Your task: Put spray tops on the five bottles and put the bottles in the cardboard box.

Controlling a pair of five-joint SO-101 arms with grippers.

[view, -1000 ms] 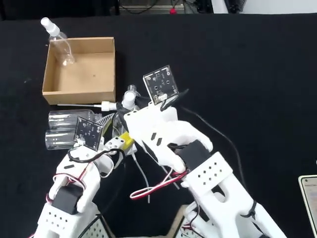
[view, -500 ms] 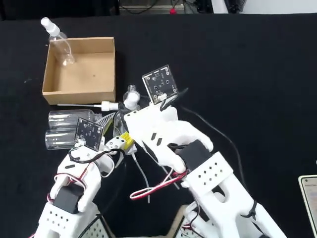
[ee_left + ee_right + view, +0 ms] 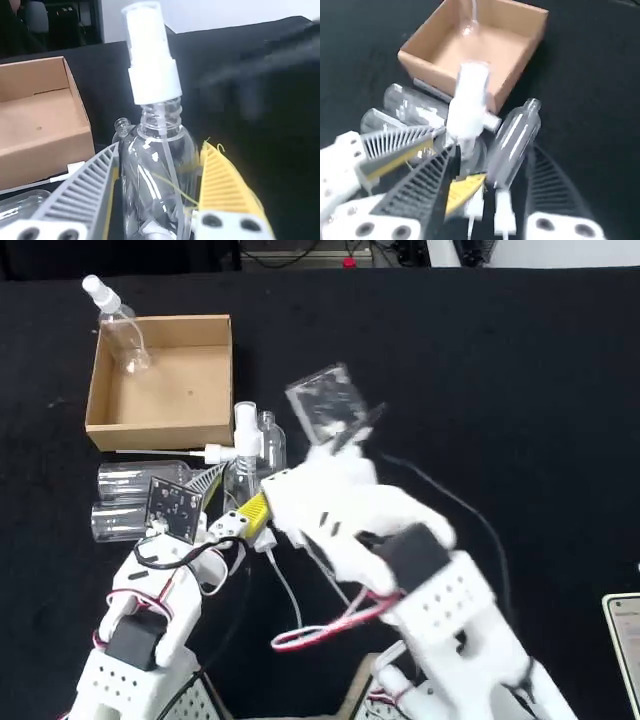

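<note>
One upright bottle (image 3: 155, 175), sprayer (image 3: 150, 55) on its neck, is clamped in the left pincer (image 3: 160, 150), with the box (image 3: 158, 432) just beyond it and to the left in the high view, while the right pincer (image 3: 492, 150) is half open, gripping nothing, near a topless bottle (image 3: 515, 135).

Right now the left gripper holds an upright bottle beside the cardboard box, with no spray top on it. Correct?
Not quite: a white spray top sits on its neck, as the left wrist view shows. The rest holds: the left gripper holds the bottle upright beside the cardboard box.
</note>
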